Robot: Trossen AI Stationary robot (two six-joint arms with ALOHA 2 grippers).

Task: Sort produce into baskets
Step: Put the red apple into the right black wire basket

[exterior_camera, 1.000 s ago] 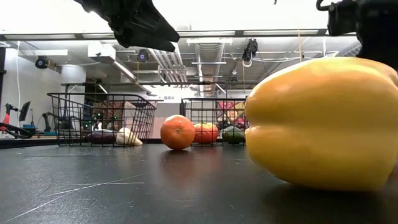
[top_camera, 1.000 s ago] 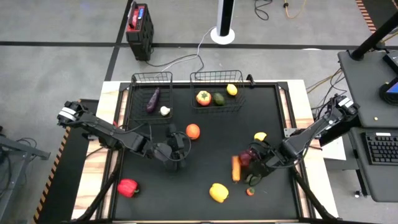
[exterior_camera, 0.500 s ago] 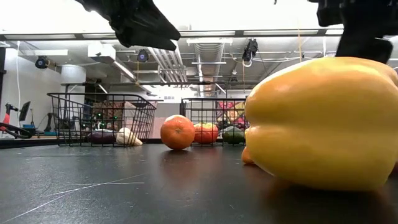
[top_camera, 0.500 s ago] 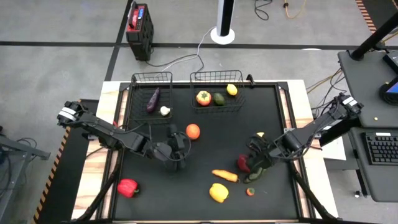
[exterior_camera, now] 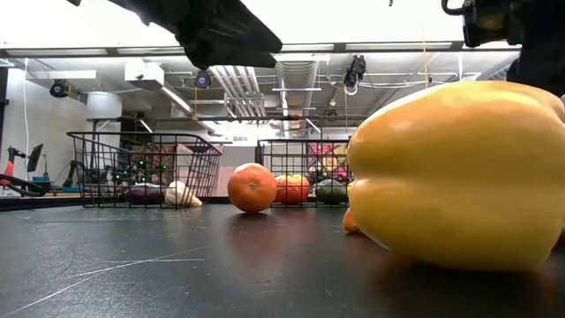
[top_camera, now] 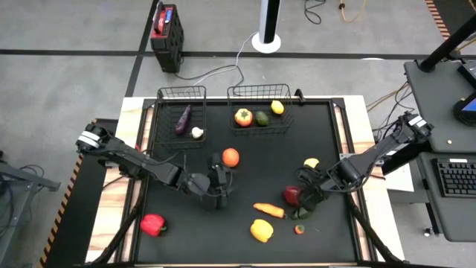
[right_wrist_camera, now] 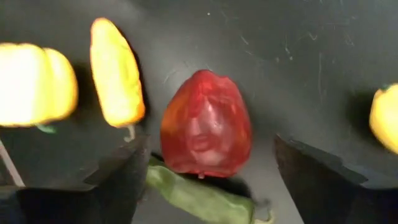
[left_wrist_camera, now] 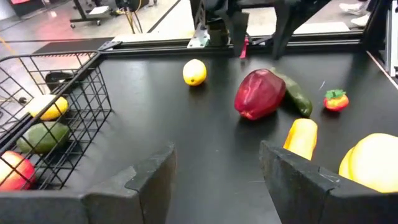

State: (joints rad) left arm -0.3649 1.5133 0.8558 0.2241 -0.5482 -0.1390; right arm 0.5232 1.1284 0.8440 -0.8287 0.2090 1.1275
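Note:
My right gripper (top_camera: 306, 195) is open low over the mat, its two fingers on either side of a red pepper (right_wrist_camera: 206, 130) without touching it. A green cucumber (right_wrist_camera: 199, 196) lies against the pepper. A carrot (top_camera: 268, 210) and a yellow pepper (top_camera: 261, 230) lie to their left, and a lemon (top_camera: 311, 162) lies on the far side. My left gripper (top_camera: 222, 186) is open and empty, just near of an orange (top_camera: 230, 157). The narrower basket (top_camera: 181, 112) holds an eggplant and garlic. The wider basket (top_camera: 259, 113) holds several fruits.
A second red pepper (top_camera: 152, 223) lies at the near left of the mat. A small red fruit (top_camera: 299, 228) lies near the cucumber. In the low view the yellow pepper (exterior_camera: 459, 177) fills the right half. The mat's middle between the two arms is bare.
The carrot has slid toward the table's left edge and turned from lying near-to-far to lying crosswise, clear of the red pepper. My right gripper has drawn back a little toward the right edge. My left gripper has gone a little toward the right and near edges.

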